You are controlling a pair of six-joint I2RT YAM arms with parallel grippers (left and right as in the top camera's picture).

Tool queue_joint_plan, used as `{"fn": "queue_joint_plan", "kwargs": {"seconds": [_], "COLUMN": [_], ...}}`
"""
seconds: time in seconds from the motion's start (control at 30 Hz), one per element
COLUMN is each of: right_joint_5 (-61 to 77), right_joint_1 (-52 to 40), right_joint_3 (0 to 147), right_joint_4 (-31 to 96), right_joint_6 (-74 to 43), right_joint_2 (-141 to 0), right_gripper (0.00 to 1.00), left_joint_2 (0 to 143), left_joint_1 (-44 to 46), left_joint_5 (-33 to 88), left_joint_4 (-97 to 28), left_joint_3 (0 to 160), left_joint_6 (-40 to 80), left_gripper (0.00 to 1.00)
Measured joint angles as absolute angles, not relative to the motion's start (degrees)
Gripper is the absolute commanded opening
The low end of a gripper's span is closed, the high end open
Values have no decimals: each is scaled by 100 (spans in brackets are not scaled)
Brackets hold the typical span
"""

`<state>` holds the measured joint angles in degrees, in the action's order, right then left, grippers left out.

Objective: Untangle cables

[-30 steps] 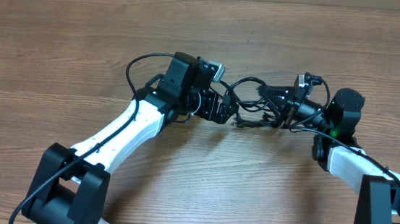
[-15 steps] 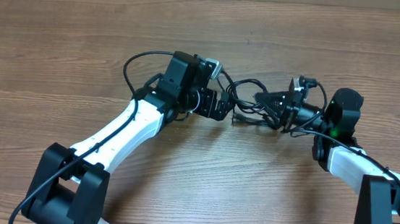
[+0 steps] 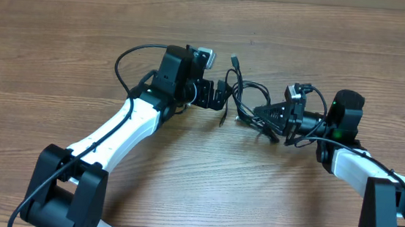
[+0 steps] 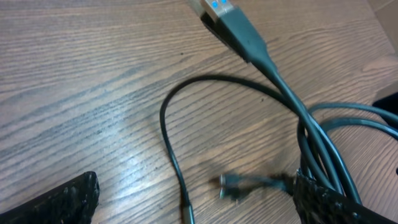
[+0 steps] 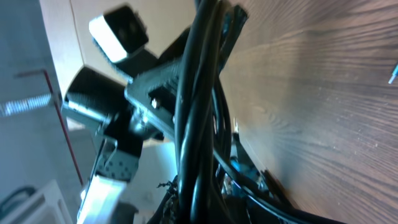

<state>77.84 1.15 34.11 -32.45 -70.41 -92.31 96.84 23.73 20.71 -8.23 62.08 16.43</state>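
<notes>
Over the brown wooden tabletop (image 3: 84, 37) — with right pincer (image 3: 264, 111) pinching the bunched thin black cables (image 3: 238, 94), left pincer (image 3: 217, 98) spread wide — close left on one strand, then pull apart slowly.

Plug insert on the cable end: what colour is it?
Blue plug insert; the left wrist view shows it best.

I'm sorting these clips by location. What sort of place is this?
Probably a robotics lab bench or data-collection station: a plain wood-grain table, a left arm and a right arm mounted at its near edge, and a tangle of black cables between them.
</notes>
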Motion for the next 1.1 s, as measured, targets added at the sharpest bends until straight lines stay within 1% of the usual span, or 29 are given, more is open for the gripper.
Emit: {"fn": "queue_joint_plan", "kwargs": {"seconds": [0.4,0.73,1.0,1.1], "right_joint_5": [8237,8256,8366,8390], "right_joint_1": [51,-582,-609,-611], "right_joint_3": [3411,3411,3411,3411], "right_joint_4": [-3382,-3496,-3507,-3706], "right_joint_6": [-6646,-6053,-5948,-5948], "right_joint_2": [-9231,-9231,-9231,-9231], "right_gripper": [4,4,4,4], "left_joint_2": [9684,9684,9684,9684], "left_joint_1": [2390,2401,2401,2401], "left_joint_5": [2049,2029,2010,1940], "left_joint_4": [-683,-523,-447,-451], "left_joint_3": [6208,6208,6208,6208], "left_joint_6": [1789,1791,1804,1806], "left_gripper": [100,100,100,100]}}
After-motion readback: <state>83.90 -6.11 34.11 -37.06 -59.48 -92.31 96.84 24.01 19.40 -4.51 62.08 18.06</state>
